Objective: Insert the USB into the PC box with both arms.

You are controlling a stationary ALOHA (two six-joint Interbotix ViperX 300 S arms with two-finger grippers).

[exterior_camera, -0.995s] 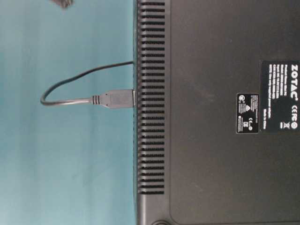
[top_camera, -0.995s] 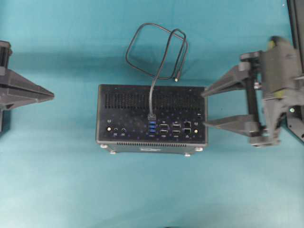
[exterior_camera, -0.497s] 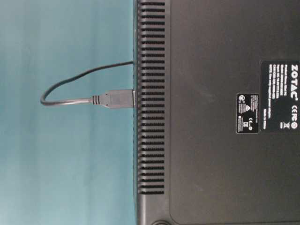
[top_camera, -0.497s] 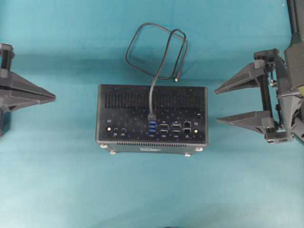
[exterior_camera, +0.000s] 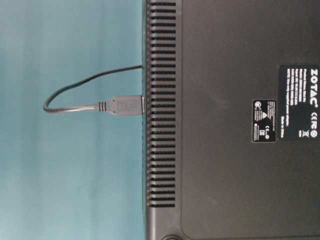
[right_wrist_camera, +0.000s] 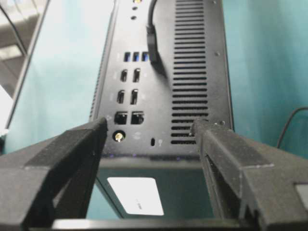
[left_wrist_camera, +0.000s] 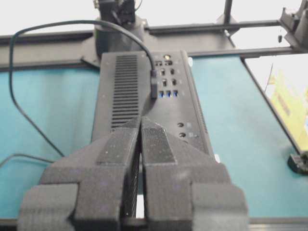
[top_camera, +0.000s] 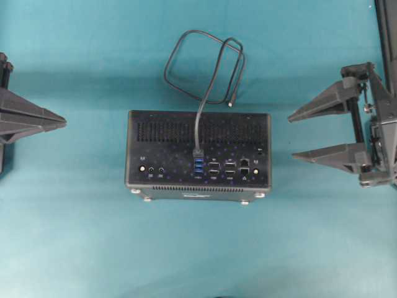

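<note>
The black PC box (top_camera: 198, 155) lies mid-table with its port face up. The USB plug (top_camera: 198, 153) sits in a port beside the blue slots, and its thin cable (top_camera: 205, 68) loops behind the box. The table-level view shows the plug (exterior_camera: 125, 105) seated against the box (exterior_camera: 225, 150). My left gripper (top_camera: 64, 118) is shut and empty, well to the left of the box; in its wrist view the gripper (left_wrist_camera: 141, 120) points at the box (left_wrist_camera: 183, 106). My right gripper (top_camera: 291, 136) stands open and empty just right of the box. In the right wrist view the gripper (right_wrist_camera: 150, 126) frames the box's near end, clear of the plug (right_wrist_camera: 153, 45).
The cable's free end (top_camera: 231, 103) rests on the teal cloth behind the box. A dark frame rail (top_camera: 386, 31) runs along the top right edge. In the left wrist view a camera mount (left_wrist_camera: 118, 19) stands beyond the box.
My right gripper drew back to the right, off the box's right edge, its jaws still apart. The left gripper shifted slightly back and left. Box and plug stayed put.
</note>
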